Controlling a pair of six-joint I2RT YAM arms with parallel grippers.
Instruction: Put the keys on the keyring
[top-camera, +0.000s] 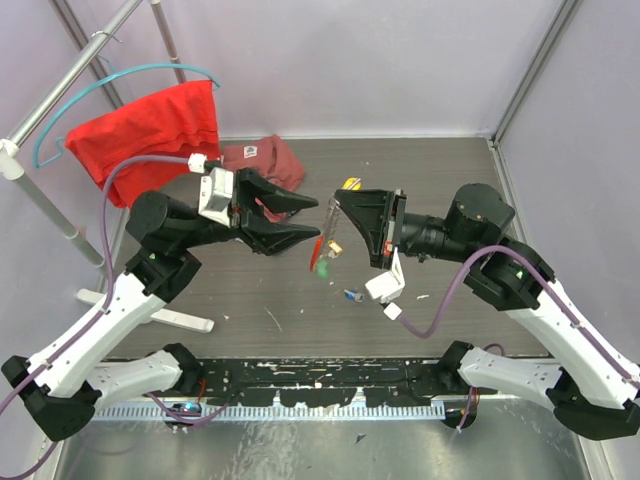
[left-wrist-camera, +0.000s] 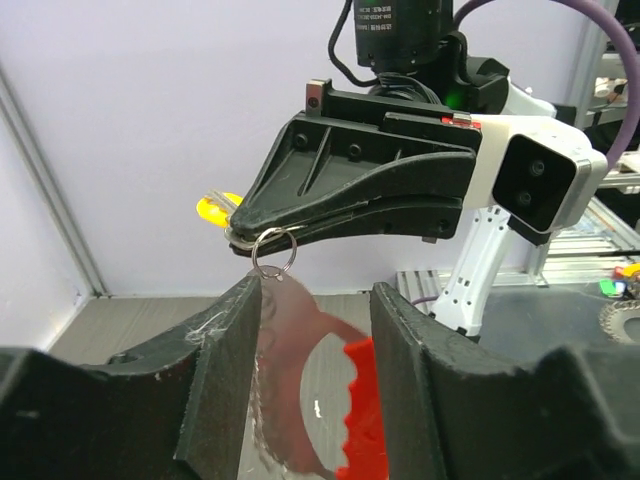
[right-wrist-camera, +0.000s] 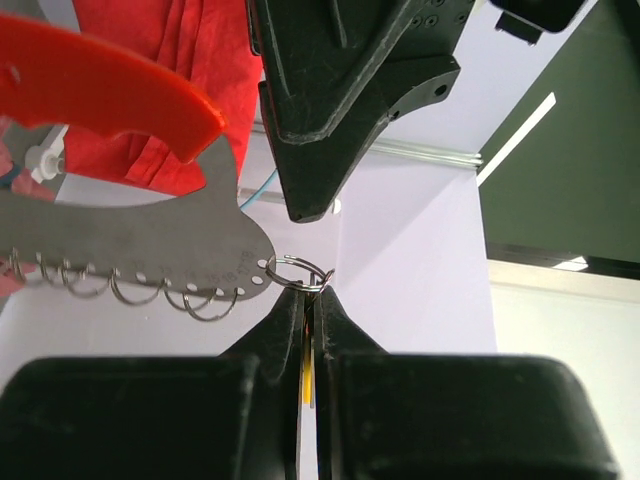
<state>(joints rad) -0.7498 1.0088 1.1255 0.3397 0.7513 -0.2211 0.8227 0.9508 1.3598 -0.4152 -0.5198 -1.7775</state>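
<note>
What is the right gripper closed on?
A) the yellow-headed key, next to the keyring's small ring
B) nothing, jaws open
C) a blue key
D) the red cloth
A: the right gripper is shut on the yellow-headed key, with the keyring hanging at its tips.

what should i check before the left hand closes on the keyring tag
1. Right hand shut on the yellow key: ok.
2. Small ring hangs at the right hand's tips: ok.
3. Metal tag hangs from that ring, between the left hand's fingers: not yet, it is just beyond the fingertips.
4. Left hand open, fingers clear of the tag: ok.
5. Yellow key threaded through the ring: cannot tell, the tips hide it.
6. All keys on the ring: not ok, a blue key lies loose on the table.
</note>
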